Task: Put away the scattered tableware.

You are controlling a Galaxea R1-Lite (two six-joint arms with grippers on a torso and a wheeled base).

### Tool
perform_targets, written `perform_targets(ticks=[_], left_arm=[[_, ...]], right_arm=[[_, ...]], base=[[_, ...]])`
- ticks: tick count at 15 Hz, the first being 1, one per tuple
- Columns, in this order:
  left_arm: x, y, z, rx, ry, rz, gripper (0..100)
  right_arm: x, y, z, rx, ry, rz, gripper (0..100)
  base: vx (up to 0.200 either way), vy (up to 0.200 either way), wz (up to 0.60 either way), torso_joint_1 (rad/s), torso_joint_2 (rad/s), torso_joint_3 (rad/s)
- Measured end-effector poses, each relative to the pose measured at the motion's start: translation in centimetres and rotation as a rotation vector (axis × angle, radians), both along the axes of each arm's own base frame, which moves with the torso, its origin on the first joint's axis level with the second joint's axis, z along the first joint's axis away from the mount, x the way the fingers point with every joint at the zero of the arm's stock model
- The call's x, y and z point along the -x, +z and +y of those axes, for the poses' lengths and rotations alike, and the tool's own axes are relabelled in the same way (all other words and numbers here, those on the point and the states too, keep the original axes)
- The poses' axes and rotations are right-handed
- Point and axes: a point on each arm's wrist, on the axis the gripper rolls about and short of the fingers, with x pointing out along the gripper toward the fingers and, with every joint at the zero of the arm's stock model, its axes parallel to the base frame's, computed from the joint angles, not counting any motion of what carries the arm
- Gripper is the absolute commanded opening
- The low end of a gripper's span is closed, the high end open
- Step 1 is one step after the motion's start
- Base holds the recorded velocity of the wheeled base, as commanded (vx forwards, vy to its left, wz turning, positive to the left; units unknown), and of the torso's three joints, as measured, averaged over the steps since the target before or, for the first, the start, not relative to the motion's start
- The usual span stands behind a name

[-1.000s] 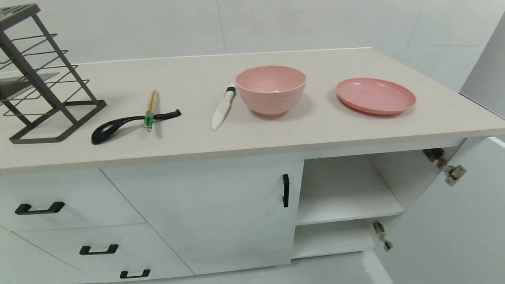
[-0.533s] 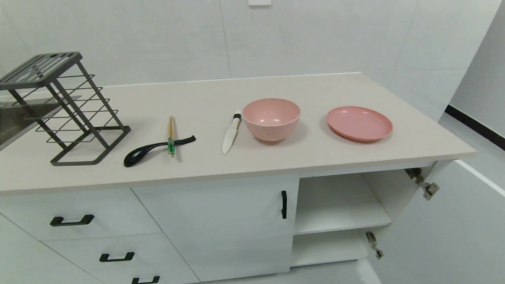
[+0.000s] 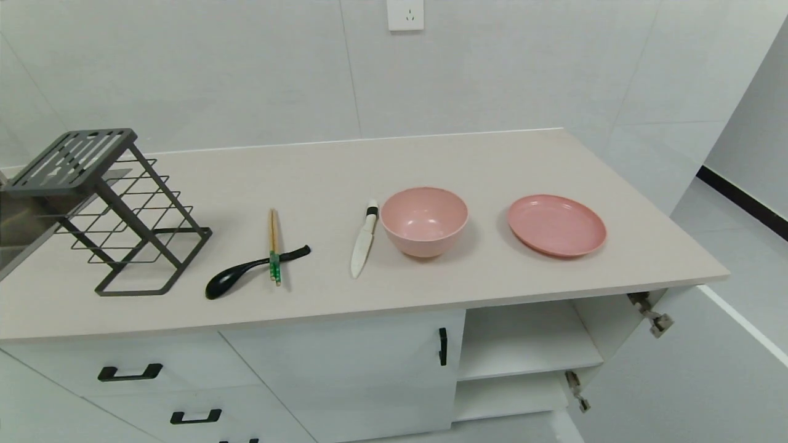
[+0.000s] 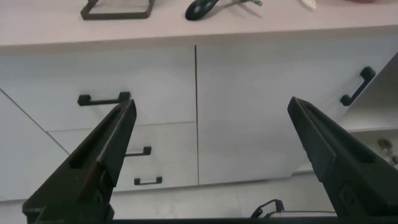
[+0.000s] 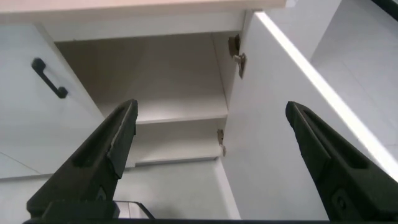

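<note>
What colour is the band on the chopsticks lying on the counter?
Green, a band near one end of the chopsticks; best seen in the head view.

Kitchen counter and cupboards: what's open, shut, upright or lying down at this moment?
Right cupboard door: open.
Left cupboard door: shut.
Drawers: shut.
Bowl: upright, empty.
Plate: upright, empty.
Chopsticks: lying across the spoon.
Knife: lying flat.
Left gripper: open.
Right gripper: open.

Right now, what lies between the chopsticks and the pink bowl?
In the head view, only a white knife lies on the counter between the chopsticks and the pink bowl.
</note>
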Motion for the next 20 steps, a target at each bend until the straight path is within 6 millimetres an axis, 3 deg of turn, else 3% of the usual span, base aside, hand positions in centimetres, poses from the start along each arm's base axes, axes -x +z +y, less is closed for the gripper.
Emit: perform_targets(ticks=[5, 10, 16, 20], left_arm=[[0.0, 0.0, 0.0, -0.002, 0.0, 0.0, 100], [0.0, 0.0, 0.0, -0.001, 0.0, 0.0, 100], [0.0, 0.0, 0.0, 0.0, 0.0, 0.0, 100], [0.0, 0.0, 0.0, -0.002, 0.0, 0.0, 100]], right_arm=[[0.0, 0.0, 0.0, 0.0, 0.0, 0.0, 100], [0.0, 0.0, 0.0, 0.0, 0.0, 0.0, 100], [0.0, 0.0, 0.0, 0.0, 0.0, 0.0, 100], [0.0, 0.0, 0.0, 0.0, 0.001, 0.0, 100]], base=[[0.12, 0.0, 0.0, 0.293, -0.56, -0.268], [0.0, 0.0, 0.0, 0.286, -0.56, -0.264], [0.0, 0.0, 0.0, 0.022, -0.03, -0.017], [0.15, 0.0, 0.0, 0.002, 0.0, 0.001]])
